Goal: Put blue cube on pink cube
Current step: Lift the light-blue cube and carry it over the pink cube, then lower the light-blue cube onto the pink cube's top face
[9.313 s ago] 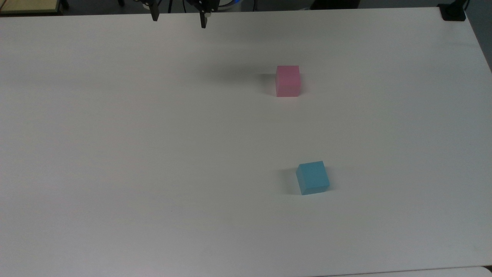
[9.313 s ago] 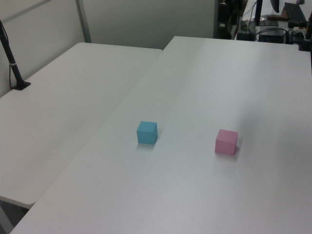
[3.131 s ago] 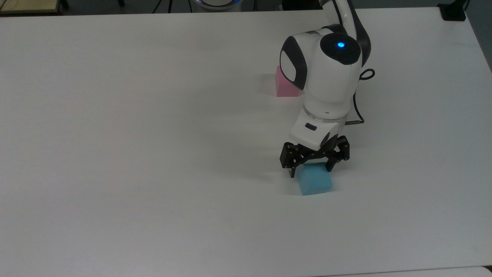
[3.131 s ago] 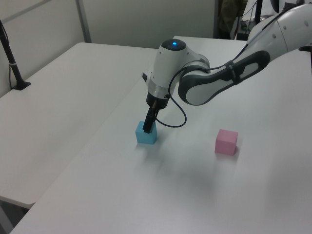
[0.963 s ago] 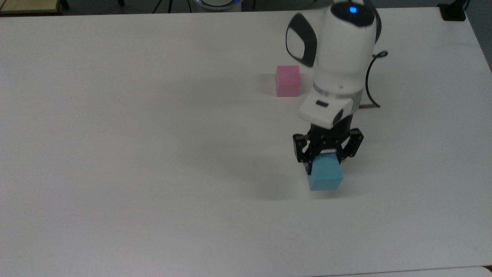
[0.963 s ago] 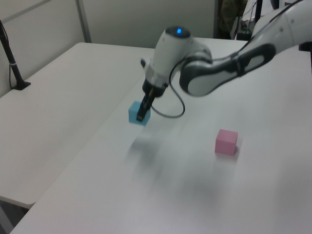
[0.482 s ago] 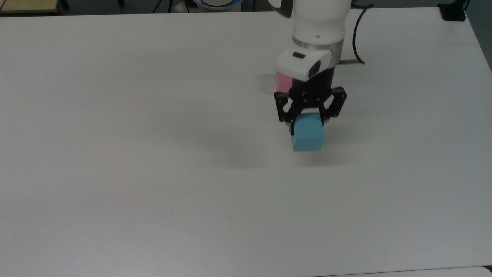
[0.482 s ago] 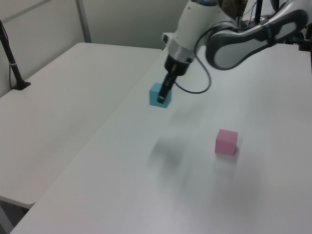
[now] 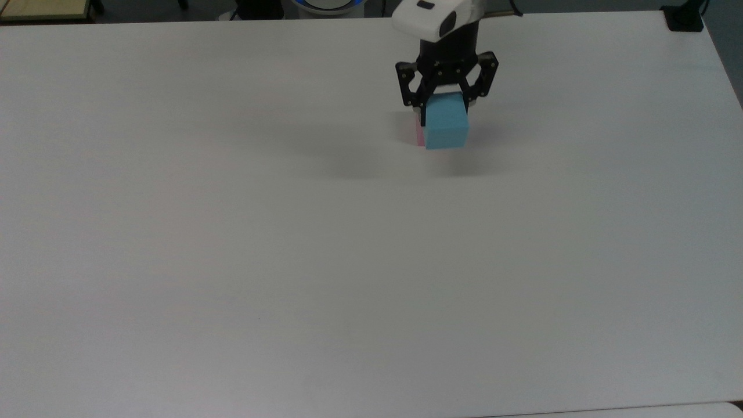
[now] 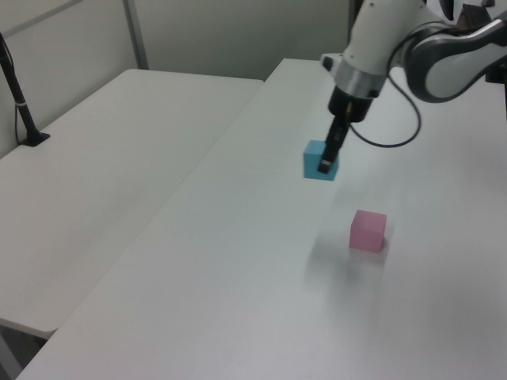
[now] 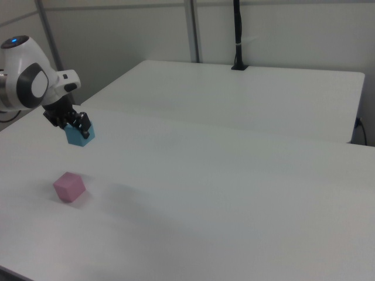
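2 black fingers (image 9: 424, 113) are clamped on opposite sides of the blue cube (image 9: 446, 129), and the gripper (image 9: 444, 110) carries it clear of the white table (image 9: 232, 244). In the left view the near finger runs down the cube's facing side, and the blue cube (image 10: 320, 161) hangs in the air with its soft shadow on the tabletop below and to the left view's right. In the right view the blue cube (image 11: 79, 134) is tilted slightly in the gripper (image 11: 77, 126), again well off the surface.

Above the fingers sit the black linkage and the white wrist of the arm (image 10: 372, 47), which reaches in from the left view's upper right; in the right view the arm (image 11: 26, 82) enters from the right view's left edge with a blue light on its top.

The pink cube (image 10: 367, 230) rests flat on the table, apart from the blue cube. In the top view the carried cube covers nearly all of it, leaving 1 thin pink strip (image 9: 419, 134) at the top view's left of the blue cube. In the right view the pink cube (image 11: 69, 187) lies below the held cube.

1 second white table (image 10: 103, 182) adjoins the first, with a black post (image 10: 17, 95) standing on it.
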Available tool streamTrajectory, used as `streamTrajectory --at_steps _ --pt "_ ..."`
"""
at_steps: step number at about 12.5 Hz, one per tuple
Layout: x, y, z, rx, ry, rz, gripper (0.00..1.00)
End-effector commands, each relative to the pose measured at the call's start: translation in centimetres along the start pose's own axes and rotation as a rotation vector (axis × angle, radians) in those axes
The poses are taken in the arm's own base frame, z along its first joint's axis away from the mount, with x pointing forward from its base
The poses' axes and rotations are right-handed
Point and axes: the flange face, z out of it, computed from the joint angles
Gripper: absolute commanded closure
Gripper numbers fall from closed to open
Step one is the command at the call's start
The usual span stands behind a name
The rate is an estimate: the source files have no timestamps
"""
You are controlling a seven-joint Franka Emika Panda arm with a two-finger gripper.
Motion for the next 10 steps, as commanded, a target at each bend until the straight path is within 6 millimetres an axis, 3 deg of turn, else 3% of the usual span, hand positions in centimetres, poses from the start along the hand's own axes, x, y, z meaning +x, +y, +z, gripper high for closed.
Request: streamTrajectory --at_steps 1,3,6,10 --pt "-4.6 0.7 -0.1 -0.005 -0.029 -0.011 0.35" --pt "-6.9 0.0 0.6 -0.004 -0.061 -0.033 0.35" --pt "-8.9 -0.5 2.4 -0.012 -0.106 -0.053 0.33" --pt "-9.6 -0.9 3.7 -0.005 -0.095 -0.058 0.30"
